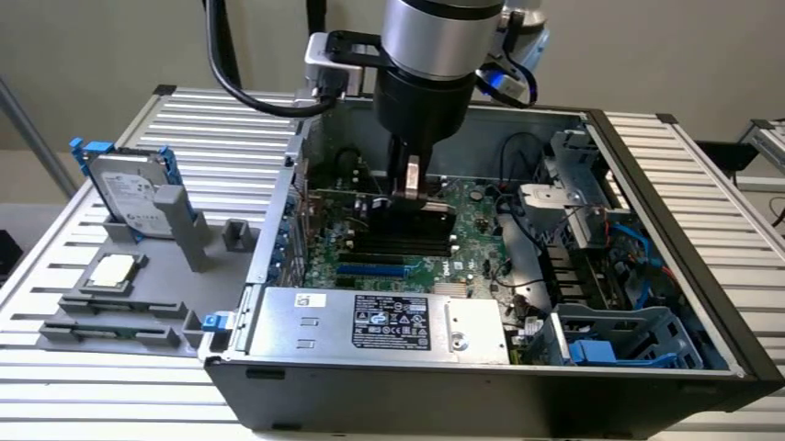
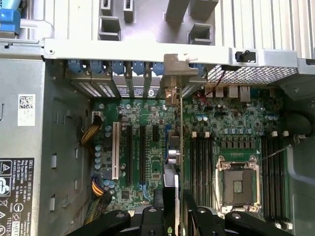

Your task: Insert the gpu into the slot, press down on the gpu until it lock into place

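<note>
The pincer (image 2: 175, 199) covers the gripped end of the gpu (image 2: 180, 137).

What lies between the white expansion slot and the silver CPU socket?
Black expansion slots, the blue slot, the gpu standing edge-on, then black memory slots, seen in the wrist view.

Gripping the gpu (image 2: 172, 172) on edge in the end effector (image 2: 173, 196), inside the case (image 1: 491, 400) on the counter (image 1: 221, 138). Flanked closely by the slot (image 1: 371, 271) on the power supply's (image 1: 307, 317) side, by the black memory slots on the other; well apart from the hard drive (image 1: 129, 193) outside the case.
</note>
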You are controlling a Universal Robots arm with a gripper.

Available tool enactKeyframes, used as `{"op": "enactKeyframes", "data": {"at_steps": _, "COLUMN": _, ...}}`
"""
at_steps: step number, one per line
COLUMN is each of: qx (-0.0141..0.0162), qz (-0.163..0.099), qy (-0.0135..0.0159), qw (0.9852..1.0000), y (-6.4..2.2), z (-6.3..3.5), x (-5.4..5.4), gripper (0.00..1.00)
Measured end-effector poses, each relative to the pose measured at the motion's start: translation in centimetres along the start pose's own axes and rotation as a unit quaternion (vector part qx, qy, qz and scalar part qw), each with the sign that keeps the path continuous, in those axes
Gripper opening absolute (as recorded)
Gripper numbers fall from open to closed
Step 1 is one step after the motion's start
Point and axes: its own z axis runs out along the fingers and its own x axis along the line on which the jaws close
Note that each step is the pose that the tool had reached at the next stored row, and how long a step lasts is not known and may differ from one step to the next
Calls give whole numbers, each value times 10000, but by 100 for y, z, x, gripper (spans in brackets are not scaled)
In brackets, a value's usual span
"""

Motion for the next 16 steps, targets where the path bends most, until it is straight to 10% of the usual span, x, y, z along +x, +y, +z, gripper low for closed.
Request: {"op": "enactKeyframes", "data": {"at_steps": 16, "qx": 18, "qz": -2, "qy": -1, "qw": 10000, "y": 24, "z": 293, "x": 15, "gripper": 26}}
